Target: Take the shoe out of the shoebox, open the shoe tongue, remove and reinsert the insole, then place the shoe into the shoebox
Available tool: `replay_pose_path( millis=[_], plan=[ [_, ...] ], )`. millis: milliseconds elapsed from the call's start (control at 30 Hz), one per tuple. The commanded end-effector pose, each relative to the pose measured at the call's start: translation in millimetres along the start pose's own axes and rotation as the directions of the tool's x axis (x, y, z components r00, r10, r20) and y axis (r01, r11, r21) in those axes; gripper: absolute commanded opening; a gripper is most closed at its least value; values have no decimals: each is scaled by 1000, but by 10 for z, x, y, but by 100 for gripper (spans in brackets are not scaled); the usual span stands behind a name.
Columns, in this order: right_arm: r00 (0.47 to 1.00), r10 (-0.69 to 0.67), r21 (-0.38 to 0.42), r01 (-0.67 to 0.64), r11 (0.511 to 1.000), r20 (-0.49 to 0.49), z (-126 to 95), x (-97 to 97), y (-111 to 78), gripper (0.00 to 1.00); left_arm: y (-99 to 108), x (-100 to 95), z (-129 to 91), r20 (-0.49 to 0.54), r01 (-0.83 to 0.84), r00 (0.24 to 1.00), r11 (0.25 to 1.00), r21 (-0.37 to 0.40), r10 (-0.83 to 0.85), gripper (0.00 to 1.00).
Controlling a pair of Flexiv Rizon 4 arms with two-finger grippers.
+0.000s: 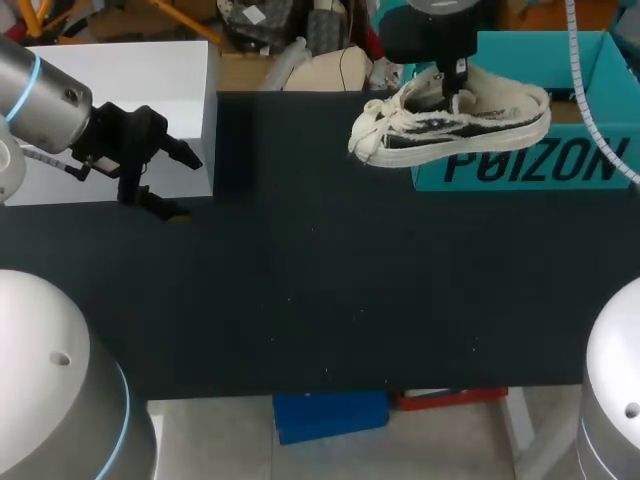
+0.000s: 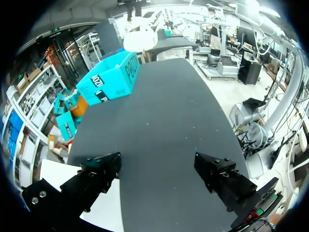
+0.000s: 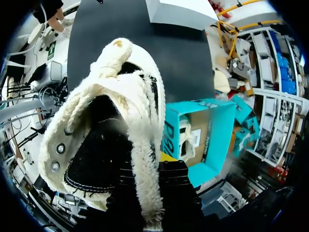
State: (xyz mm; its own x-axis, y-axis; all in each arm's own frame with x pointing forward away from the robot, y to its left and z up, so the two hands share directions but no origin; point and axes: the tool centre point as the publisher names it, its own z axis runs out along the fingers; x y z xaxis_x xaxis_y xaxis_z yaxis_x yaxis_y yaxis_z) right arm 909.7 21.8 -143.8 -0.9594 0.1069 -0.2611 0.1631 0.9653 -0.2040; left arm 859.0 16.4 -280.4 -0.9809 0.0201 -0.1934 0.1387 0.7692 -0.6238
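Note:
A cream and black canvas shoe (image 1: 450, 125) with frayed edges and white laces hangs in the air over the front left corner of the teal shoebox (image 1: 530, 165). My right gripper (image 1: 455, 85) comes down from above and is shut on the shoe's collar. In the right wrist view the shoe (image 3: 111, 135) fills the space ahead of the right gripper (image 3: 159, 193), whose tips are hidden, and the open shoebox (image 3: 212, 130) lies beneath with something white inside. My left gripper (image 1: 175, 182) is open over the table's far left. From the left wrist the left gripper (image 2: 159, 174) holds nothing, with shoebox (image 2: 108, 79) and shoe (image 2: 140, 39) far ahead.
A white box (image 1: 120, 110) stands at the back left, right beside my left gripper. The black tabletop (image 1: 320, 290) stretches between the two arms.

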Motion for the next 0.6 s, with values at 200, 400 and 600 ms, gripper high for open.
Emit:
replay_pose_path(
  millis=[200,400,600],
  plan=[
    [995,-83,-54,86,995,49,239,-736,-543,0,6,8,16,5,-1,1000,1000,0,1,100],
    [990,-122,-78,127,989,70,471,-1277,-745,0,6,8,16,5,-1,1000,1000,0,1,100],
    [985,-158,-104,165,981,73,738,-1776,-827,0,6,8,16,5,-1,1000,1000,0,1,100]
  ],
)
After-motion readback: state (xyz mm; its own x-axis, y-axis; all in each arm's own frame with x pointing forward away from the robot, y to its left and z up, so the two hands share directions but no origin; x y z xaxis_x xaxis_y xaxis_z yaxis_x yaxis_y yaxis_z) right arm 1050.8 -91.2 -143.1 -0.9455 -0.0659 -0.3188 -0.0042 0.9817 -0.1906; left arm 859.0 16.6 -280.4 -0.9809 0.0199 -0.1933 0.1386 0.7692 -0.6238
